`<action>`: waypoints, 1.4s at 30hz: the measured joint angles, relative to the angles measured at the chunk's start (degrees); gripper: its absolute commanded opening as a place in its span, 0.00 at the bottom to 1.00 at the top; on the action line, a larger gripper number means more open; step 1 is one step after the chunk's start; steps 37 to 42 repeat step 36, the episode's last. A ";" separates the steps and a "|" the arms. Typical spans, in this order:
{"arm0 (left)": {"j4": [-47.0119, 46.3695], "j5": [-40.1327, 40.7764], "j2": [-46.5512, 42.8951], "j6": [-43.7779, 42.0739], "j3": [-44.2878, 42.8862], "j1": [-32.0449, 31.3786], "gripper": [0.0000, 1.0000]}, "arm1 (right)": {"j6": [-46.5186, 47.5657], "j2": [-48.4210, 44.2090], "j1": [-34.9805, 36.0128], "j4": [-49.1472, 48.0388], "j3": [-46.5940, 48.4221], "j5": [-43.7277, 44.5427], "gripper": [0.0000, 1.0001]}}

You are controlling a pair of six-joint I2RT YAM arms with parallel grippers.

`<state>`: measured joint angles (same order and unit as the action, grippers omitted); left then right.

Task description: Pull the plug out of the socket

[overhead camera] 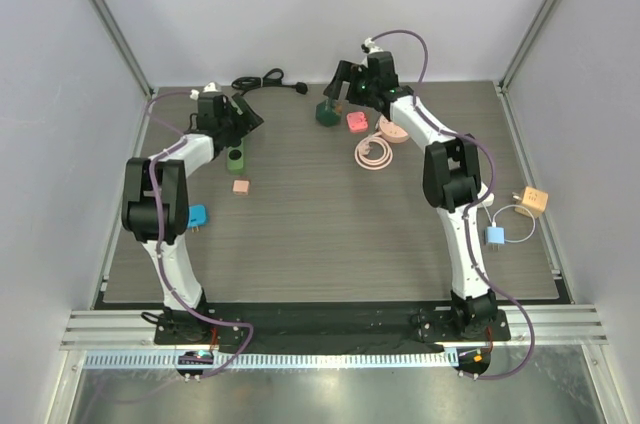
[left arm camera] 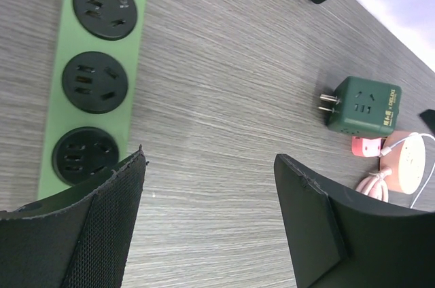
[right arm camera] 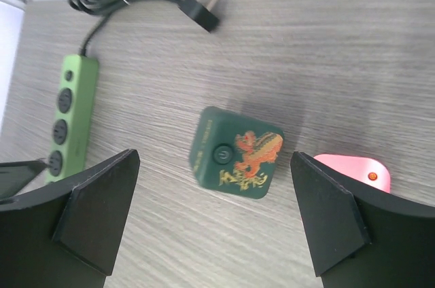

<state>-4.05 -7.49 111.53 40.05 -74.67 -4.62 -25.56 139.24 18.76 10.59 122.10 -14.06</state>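
A light-green power strip (overhead camera: 235, 155) with three round black sockets lies at the back left; in the left wrist view (left arm camera: 95, 77) all three sockets are empty. A dark green cube adapter (overhead camera: 327, 114) with a dragon print lies apart from it on the table, its prongs bare (left arm camera: 363, 106). My left gripper (overhead camera: 245, 120) is open and empty just right of the strip (left arm camera: 211, 159). My right gripper (overhead camera: 337, 86) is open above the cube (right arm camera: 236, 154), its fingers either side of it and not touching (right arm camera: 214, 157). The strip also shows in the right wrist view (right arm camera: 68, 125).
The strip's black cable and plug (overhead camera: 272, 81) lie at the back edge. A pink cube (overhead camera: 357, 122), a pink round socket with coiled cable (overhead camera: 378, 144), a small pink block (overhead camera: 240, 186), a blue adapter (overhead camera: 196, 215), an orange cube (overhead camera: 533, 200) and a light-blue adapter (overhead camera: 494, 236) lie around.
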 measured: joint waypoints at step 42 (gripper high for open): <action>-27.82 -8.55 -66.23 16.72 63.93 -22.14 1.00 | -26.36 -90.75 11.98 -21.79 -103.95 14.82 0.99</action>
